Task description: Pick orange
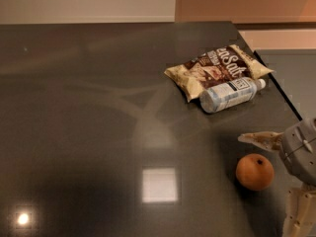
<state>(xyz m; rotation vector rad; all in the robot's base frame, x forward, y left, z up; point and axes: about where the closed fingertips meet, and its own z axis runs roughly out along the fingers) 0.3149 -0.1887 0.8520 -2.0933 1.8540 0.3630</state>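
The orange [254,172], small and round with a dark stem dot, lies on the dark table [98,107] near its right front. My gripper [275,182] is at the right edge of the camera view, right beside the orange. It is open and empty. Its upper finger [259,139] reaches out just above the orange, and its lower finger [298,214] sits to the orange's lower right. The orange lies at the mouth of the open jaws, and I see no contact with either finger.
A brown-and-cream snack bag [217,69] and a water bottle [229,94] lying on its side are at the back right of the table. The table's right edge [279,90] runs close behind the gripper. Ceiling lights reflect off the glossy top.
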